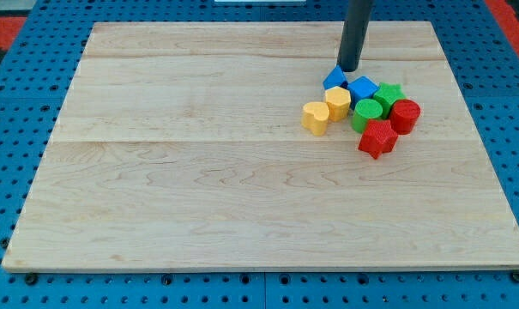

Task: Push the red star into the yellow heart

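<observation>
The red star lies at the lower right of a tight cluster of blocks in the board's upper right. The yellow heart is at the cluster's left end, about 70 px left of the star and apart from it. My tip stands at the top of the cluster, touching or just above the blue triangular block. It is well above both the star and the heart.
Also in the cluster: a yellow hexagon-like block next to the heart, a blue block, a green cylinder, a green star and a red cylinder. The wooden board lies on a blue pegboard.
</observation>
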`<control>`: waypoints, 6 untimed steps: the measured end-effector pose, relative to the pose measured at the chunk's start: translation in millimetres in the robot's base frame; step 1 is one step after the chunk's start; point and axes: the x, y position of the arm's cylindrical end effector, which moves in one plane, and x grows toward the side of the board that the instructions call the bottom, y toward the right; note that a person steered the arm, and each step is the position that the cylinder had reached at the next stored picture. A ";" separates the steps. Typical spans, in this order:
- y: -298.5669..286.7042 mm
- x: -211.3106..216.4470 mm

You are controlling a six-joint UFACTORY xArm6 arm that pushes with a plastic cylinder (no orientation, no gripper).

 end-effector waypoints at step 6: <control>213.4 -37.9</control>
